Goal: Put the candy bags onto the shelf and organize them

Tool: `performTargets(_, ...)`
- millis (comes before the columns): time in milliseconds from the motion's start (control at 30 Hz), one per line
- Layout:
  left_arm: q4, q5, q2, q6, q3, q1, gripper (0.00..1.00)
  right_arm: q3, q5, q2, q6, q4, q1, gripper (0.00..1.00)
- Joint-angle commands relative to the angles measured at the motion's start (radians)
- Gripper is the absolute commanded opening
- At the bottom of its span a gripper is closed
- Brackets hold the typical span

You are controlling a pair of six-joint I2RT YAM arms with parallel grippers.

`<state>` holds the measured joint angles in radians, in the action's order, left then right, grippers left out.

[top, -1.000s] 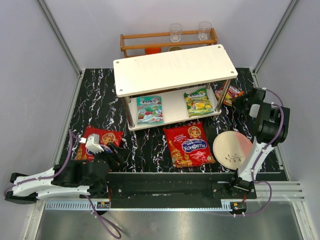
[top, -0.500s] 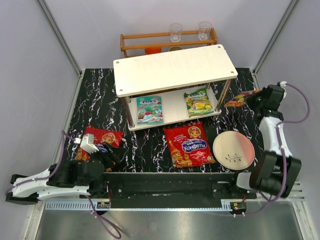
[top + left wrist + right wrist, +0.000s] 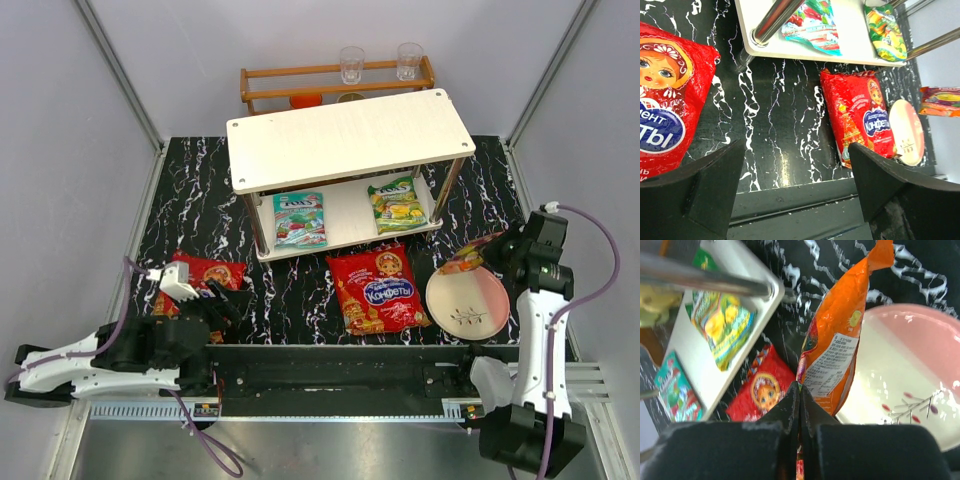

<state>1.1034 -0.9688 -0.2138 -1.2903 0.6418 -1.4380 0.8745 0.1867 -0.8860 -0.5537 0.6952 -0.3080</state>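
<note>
**Q:** What is gripped, and what could go wrong?

**A:** The orange bag (image 3: 835, 340) is pinched by one edge in the closed right gripper (image 3: 799, 386), above the plate (image 3: 920, 355) rim. With so slight a hold it may be dropped, or snagged on a shelf (image 3: 350, 135) post. The left gripper (image 3: 796, 167) is spread wide, and nothing is held in it.

**Q:** What is stored where?

**A:** The teal bag (image 3: 299, 219) and green-yellow bag (image 3: 398, 204) are laid on the lower tier. The red bags (image 3: 378, 289) are seen on the tabletop (image 3: 290, 285).
</note>
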Motion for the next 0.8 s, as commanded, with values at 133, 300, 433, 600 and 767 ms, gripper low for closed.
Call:
performTargets(133,-0.171,0.039,-0.111,0.069,-0.024,0.002,0.88,-0.025,-0.142,0.099,-0.052,0.121,0.404,0.0)
performTargets(300,-0.212,0.062,-0.145,0.106,-0.019,0.001,0.88,-0.002,-0.271,0.091,-0.173,0.099,0.653,0.0)
performTargets(433,-0.215,0.059,-0.151,0.095,-0.022,0.002,0.88,-0.009,-0.219,0.102,-0.189,0.003,0.792,0.0)
performTargets(600,-0.226,0.054,-0.137,0.075,-0.044,0.001,0.88,-0.08,-0.125,0.065,-0.137,-0.23,0.932,0.0)
performTargets(767,-0.224,0.064,-0.136,0.065,-0.05,0.002,0.88,-0.15,-0.089,-0.028,-0.083,-0.423,1.004,0.0)
